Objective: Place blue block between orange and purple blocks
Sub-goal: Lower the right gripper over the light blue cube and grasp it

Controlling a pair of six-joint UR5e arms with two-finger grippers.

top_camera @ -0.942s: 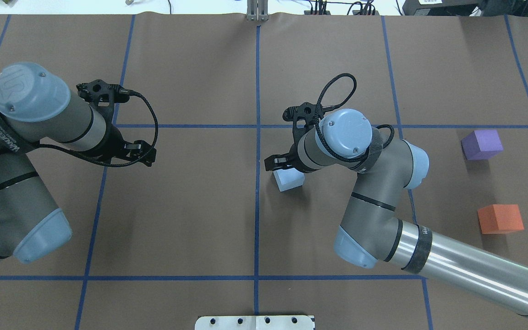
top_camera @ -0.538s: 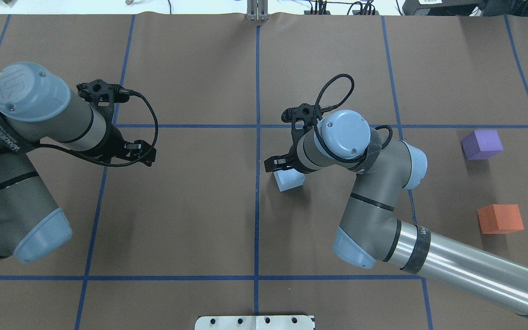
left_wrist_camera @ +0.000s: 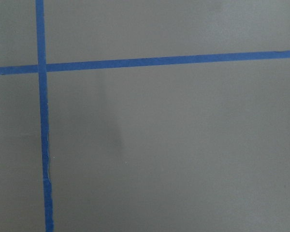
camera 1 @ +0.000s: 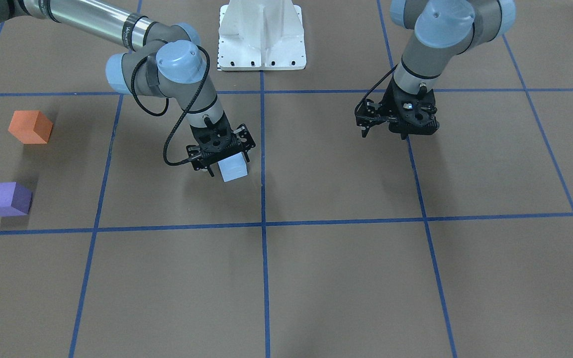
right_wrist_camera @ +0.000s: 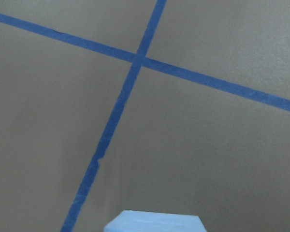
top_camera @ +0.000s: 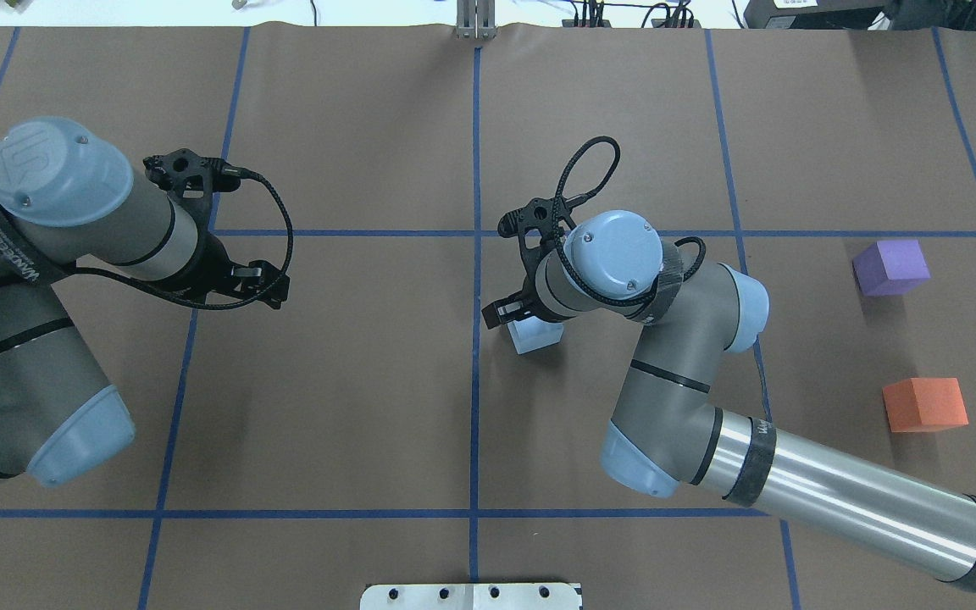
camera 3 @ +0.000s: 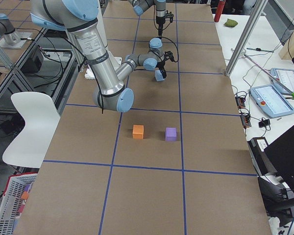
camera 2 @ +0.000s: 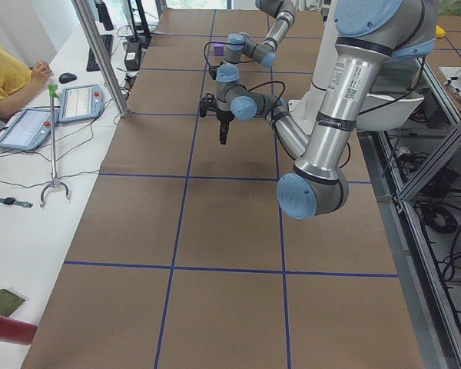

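The light blue block (camera 1: 234,170) sits on the brown table just right of the centre line; it also shows in the overhead view (top_camera: 539,337). My right gripper (camera 1: 222,149) is low over it with its fingers on either side of the block, and it looks open. The right wrist view shows the block's top (right_wrist_camera: 154,222) at the bottom edge. The purple block (top_camera: 890,267) and the orange block (top_camera: 924,404) stand apart at the far right. My left gripper (top_camera: 272,290) hangs open and empty over the left half.
Blue tape lines (top_camera: 476,254) divide the table into squares. The gap between the orange and purple blocks is bare paper (top_camera: 907,339). The robot's white base plate (camera 1: 261,35) is at the near edge.
My right arm's wrist has shifted left and down over the blue block. The block itself has stayed put. The left arm has not moved.
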